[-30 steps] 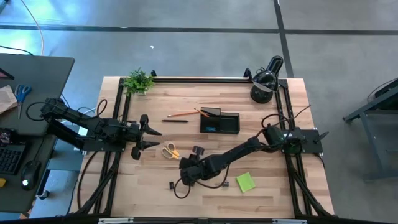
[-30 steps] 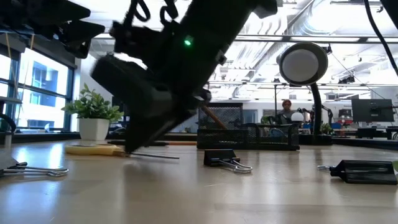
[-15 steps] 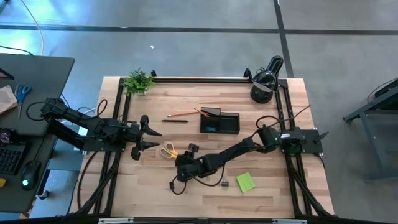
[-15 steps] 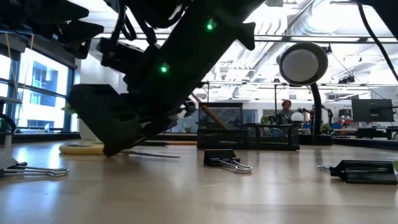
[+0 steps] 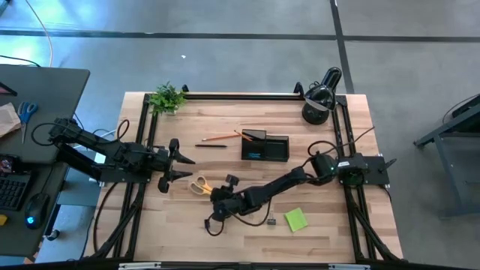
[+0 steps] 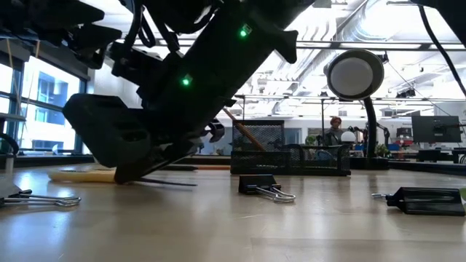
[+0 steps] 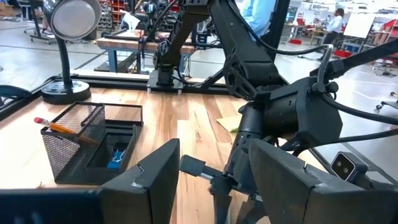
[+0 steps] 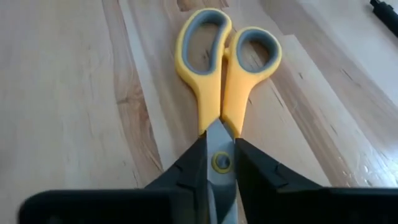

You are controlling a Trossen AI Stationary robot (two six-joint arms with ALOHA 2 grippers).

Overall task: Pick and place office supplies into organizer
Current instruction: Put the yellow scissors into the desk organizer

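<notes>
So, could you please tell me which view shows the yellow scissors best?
The right wrist view: the scissors fill it, the right gripper closing at their pivot. The high view shows only small handles, the low view a yellow sliver, the left wrist view none.

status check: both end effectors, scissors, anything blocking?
Right end effector closing on yellow scissors at the pivot, flat on table. Left end effector open, waiting at left edge. Organizer path unobstructed.

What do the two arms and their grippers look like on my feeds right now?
Both arms are dark, nearly black, jointed links with black cables running along them. The left gripper has two broad, flat, dark fingers with squared edges. The right gripper has matching black fingers that taper to angular tips. Small green indicator lights glow on the right arm's housing in the low view.
</notes>
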